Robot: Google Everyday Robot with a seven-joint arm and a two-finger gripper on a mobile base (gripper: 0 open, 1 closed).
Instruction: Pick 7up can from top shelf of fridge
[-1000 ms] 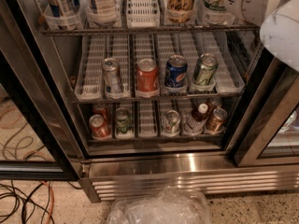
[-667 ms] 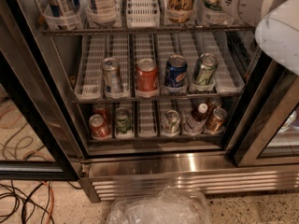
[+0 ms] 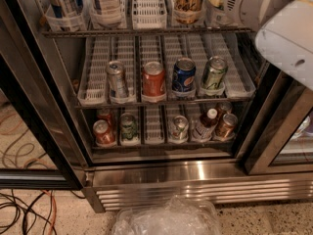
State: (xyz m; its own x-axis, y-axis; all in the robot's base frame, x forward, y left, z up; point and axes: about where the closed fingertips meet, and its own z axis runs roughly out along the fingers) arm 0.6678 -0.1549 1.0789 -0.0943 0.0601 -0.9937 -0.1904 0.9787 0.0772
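Camera view: upright 7up can, tool top-right

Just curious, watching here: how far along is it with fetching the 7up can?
Done: the fridge stands open. In hand: the white arm is at upper right, its gripper just in view at the top edge. Left: the 7up can sits on the middle shelf, not yet grasped.
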